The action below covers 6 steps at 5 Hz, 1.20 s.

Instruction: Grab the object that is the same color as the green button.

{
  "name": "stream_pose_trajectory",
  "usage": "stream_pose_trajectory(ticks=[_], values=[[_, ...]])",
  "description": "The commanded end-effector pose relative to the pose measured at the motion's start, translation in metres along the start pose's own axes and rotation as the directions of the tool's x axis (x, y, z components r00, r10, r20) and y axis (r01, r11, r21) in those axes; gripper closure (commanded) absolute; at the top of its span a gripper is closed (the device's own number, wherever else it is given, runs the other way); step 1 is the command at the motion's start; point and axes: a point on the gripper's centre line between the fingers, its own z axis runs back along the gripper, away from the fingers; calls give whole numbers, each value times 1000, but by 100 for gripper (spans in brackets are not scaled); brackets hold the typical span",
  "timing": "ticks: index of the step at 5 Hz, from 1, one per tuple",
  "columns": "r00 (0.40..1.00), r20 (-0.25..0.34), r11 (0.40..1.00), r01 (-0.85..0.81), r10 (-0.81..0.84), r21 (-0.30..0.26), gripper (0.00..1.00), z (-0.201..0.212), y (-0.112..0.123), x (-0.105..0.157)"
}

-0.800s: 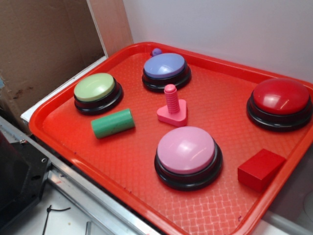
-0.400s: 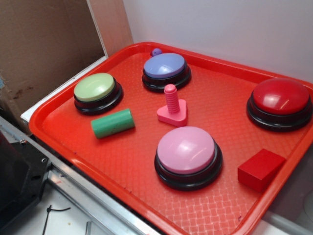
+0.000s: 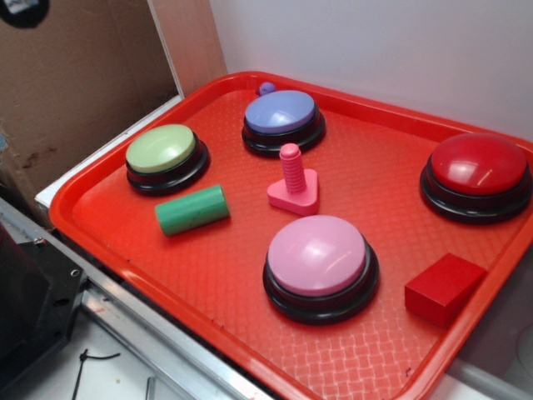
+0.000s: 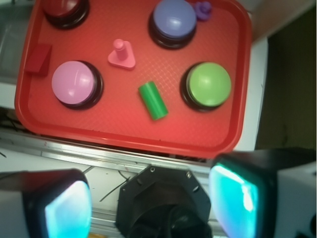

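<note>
Red tray (image 3: 366,150), green cylinder (image 3: 191,209) between green button (image 3: 161,150), pink peg (image 3: 294,185).

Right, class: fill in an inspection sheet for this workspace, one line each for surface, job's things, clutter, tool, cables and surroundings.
Surface: red tray, textured floor, raised rim.
Job's things: green cylinder lying on its side on the tray, beside the green button but apart from it; nothing grips it.
Clutter: purple button, pink button, red button, pink screw-shaped toy, red block, small purple piece behind the purple button.
Tool: tool open, above the tray's near edge, two pads apart, holding nothing.
Cables: thin black wire on the bench.
Surroundings: cardboard sheet left, white wall behind.
</note>
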Motion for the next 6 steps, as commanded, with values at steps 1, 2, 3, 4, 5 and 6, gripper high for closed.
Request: stream_pose_trajectory(ticks=[1, 2, 3, 4, 5, 6], values=[[997, 13, 997, 82, -82, 1, 0, -1, -11, 7], [997, 13, 997, 82, -82, 1, 0, -1, -11, 7], [998, 26, 997, 63, -64, 51, 0, -11, -24, -5], [997, 78, 997, -14, 8, 76, 0, -23, 13, 7], [999, 42, 996, -27, 23, 83, 0, -56, 53, 9], [997, -21, 992, -72, 74, 100, 0, -85, 91, 18]])
